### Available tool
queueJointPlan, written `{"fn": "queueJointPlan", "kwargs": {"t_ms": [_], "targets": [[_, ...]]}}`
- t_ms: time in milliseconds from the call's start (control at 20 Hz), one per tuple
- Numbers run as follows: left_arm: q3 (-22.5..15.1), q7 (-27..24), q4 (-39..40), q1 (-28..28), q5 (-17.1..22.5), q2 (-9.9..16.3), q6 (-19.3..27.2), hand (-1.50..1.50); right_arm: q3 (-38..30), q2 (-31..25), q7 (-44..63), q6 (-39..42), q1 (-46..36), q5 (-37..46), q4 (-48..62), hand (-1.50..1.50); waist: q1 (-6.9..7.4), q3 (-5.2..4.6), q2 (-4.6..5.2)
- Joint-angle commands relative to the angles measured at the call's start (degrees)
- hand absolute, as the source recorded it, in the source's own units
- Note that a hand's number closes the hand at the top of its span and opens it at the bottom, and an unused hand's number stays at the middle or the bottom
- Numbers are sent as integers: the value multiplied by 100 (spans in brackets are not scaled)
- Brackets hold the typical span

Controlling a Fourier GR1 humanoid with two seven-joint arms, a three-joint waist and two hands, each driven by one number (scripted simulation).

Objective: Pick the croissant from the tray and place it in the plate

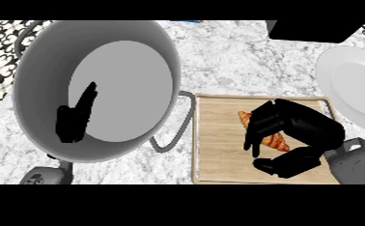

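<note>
A: What were the fingers (pixel 255 133) of the right hand (pixel 288 128) doing?

B: They were curled down over the croissant (pixel 269 137), with the thumb coming in from below, so the hand was closing round it. I judged that a grasp, though much of the pastry was hidden under the palm.

A: And where did the croissant sit?

B: On the wooden tray (pixel 217 143), at lower right of the frame, near the tray's middle. I could not tell whether it had left the wood.

A: So which step was that?

B: The pick, I'd say. The placing was not yet done.

A: Where was the plate?

B: The white plate (pixel 345 77) lay at the right edge of the frame, just beside the tray's upper right corner, partly cut off.

A: What did the next move call for?

B: Lifting the croissant clear of the tray's rim, then carrying it up and right over the plate before releasing.

A: The other hand?

B: The left hand (pixel 75 114) showed at left of the frame, fingers straight, held over the opening of a large grey pot (pixel 43 65) standing on the marble table (pixel 235 56).
</note>
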Motion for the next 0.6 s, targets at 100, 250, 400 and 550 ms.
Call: {"fn": "queueJointPlan", "kwargs": {"t_ms": [100, 250, 400, 550], "targets": [[-186, -41, 120, -91, -255, -258, 251, 0, 405, -319, -1824, 1672, -581, -134, 1399, -150, -64, 4, 28], [-156, 165, -160, -27, -320, -226, 393, 0, 811, -585, -2210, 1337, -1144, 938, 1348, -150, -63, 4, -33], [-108, 96, -62, 15, -268, -300, 395, 0, 1203, -797, -2465, 484, -1369, 1933, 1287, -150, -177, -3, -51], [-94, 166, -140, 160, -263, -220, 322, 0, 1311, -642, -2440, -129, -1893, 2502, 1520, -150, -195, -10, -60]]}}
